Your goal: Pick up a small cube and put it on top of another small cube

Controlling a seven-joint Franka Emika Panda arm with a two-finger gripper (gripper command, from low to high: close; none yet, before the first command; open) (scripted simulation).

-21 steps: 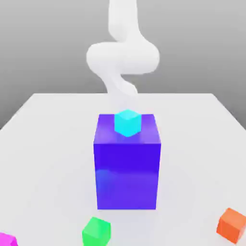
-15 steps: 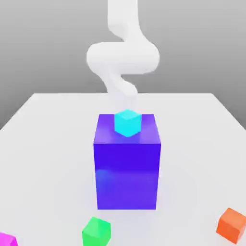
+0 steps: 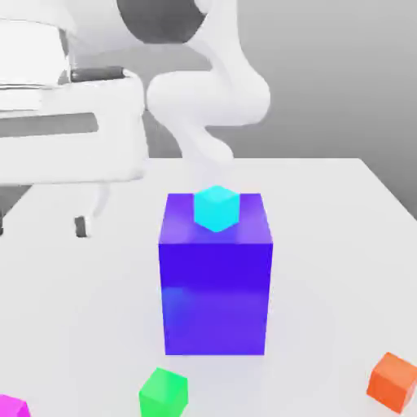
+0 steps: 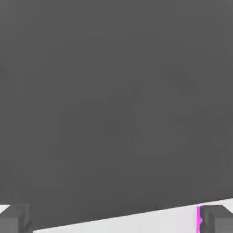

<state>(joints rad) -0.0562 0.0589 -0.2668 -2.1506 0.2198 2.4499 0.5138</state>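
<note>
We see the gripper (image 4: 116,221) with its jaws spread wide and nothing between them; in the hand view the two dark fingertips (image 4: 216,219) stand far apart over a strip of the white table (image 3: 334,236). We take it the jaws are wide because no cube has been grasped yet and the hand needs room to drop around one. The arm (image 3: 208,94) bends over from behind the table, and its bulky white hand looms on the exterior view's left, above the table. A cyan cube (image 3: 216,208) rests on the top face of a tall blue-violet block (image 3: 216,285), near that face's middle. Three small cubes lie loose on the table in front of the block: a green cube (image 3: 163,392), an orange cube (image 3: 392,381) and a magenta cube (image 3: 11,406), all well apart from one another. No small cube sits on another, so we judge the stacking not yet begun. In the hand view a sliver of magenta shows tight against the inner side of one finger, so the magenta cube seems the likely pick, lying off to one side of the gap rather than centred in it.
</note>
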